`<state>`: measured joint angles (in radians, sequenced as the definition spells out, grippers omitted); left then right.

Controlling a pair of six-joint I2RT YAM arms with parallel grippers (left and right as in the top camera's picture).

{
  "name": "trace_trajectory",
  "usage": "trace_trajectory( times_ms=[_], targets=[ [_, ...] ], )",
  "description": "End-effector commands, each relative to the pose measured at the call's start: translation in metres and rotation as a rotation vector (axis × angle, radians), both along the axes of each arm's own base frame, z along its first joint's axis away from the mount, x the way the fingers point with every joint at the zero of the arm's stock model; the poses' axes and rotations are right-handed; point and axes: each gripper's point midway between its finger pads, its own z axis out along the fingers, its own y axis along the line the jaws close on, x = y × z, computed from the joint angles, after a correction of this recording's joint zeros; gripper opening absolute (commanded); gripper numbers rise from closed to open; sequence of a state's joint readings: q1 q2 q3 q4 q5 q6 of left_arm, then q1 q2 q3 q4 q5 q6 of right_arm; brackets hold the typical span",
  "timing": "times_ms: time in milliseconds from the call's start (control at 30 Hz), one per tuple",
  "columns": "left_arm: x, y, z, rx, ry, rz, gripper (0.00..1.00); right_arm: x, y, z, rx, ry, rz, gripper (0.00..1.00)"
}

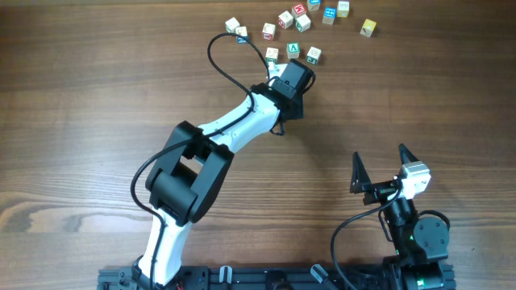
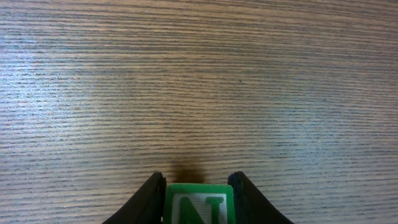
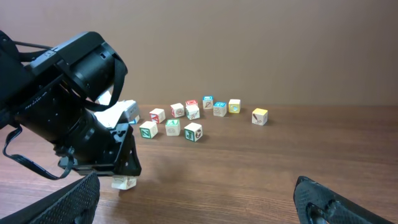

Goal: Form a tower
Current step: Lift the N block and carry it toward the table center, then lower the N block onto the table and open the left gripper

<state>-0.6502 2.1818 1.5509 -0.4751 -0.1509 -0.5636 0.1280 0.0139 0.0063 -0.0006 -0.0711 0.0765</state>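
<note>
My left claw (image 2: 198, 185) gripped one green-N cube (image 2: 199, 205), cut off at the bottom edge of its wrist view and hidden under my arm (image 1: 242, 121) from overhead. Some thirteen loose cubes (image 1: 303, 22) lay scattered on the worktop (image 1: 81, 121), top centre, one cropped. My right claw (image 1: 379, 157) stood wide, holding nothing, lower right.

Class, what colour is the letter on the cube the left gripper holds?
Green on white, green-bordered, on the cube; best in the left wrist view.
</note>
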Motion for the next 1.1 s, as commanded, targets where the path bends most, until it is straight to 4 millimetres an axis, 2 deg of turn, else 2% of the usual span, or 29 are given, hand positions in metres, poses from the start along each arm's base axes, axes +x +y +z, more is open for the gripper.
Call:
trace_trajectory(
  times_ms=[0, 300, 600, 933, 1000, 1067],
  targets=[
    [-0.012, 0.014, -0.018, 0.063, 0.039, 0.022, 0.30, 0.000, 0.001, 0.001, -0.012, -0.008, 0.005, 1.00],
    [-0.006, 0.035, -0.019, 0.159, -0.014, 0.079, 0.32, 0.000, 0.000, 0.001, -0.013, -0.008, 0.005, 1.00],
    [-0.007, 0.036, -0.019, 0.164, -0.010, 0.078, 0.33, 0.000, 0.001, 0.001, -0.012, -0.008, 0.005, 1.00],
    [-0.004, 0.035, -0.018, 0.159, -0.020, 0.082, 0.47, 0.000, 0.000, 0.001, -0.013, -0.008, 0.005, 1.00],
    [-0.004, 0.035, -0.018, 0.156, -0.024, 0.082, 0.47, 0.000, 0.000, 0.001, -0.012, -0.008, 0.005, 1.00],
    [-0.004, 0.035, -0.018, 0.156, -0.024, 0.081, 0.42, 0.000, 0.000, 0.001, -0.013, -0.008, 0.005, 1.00]
  ],
)
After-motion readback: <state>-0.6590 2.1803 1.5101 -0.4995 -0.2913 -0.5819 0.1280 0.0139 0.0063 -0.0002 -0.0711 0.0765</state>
